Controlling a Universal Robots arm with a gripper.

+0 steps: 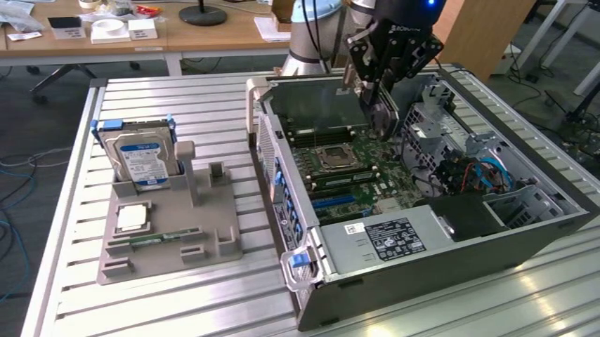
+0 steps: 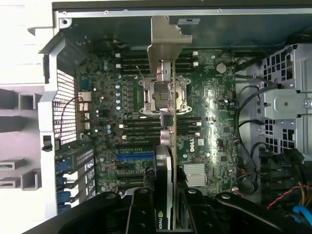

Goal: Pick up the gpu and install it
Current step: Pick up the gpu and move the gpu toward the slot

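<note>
The gripper [image 1: 386, 74] [image 2: 168, 202] pinches the gpu [image 1: 381, 112] [image 2: 168, 122], holding it on edge above the motherboard [image 1: 361, 184] inside the open computer case [image 1: 450, 263], toward the case's far edge. The case lies on the table [image 1: 201, 116], along its edge on the exterior view's right.

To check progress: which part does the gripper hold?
The gpu, held edge-on over the motherboard; the hard drive and memory stick sit in the grey tray.
</note>
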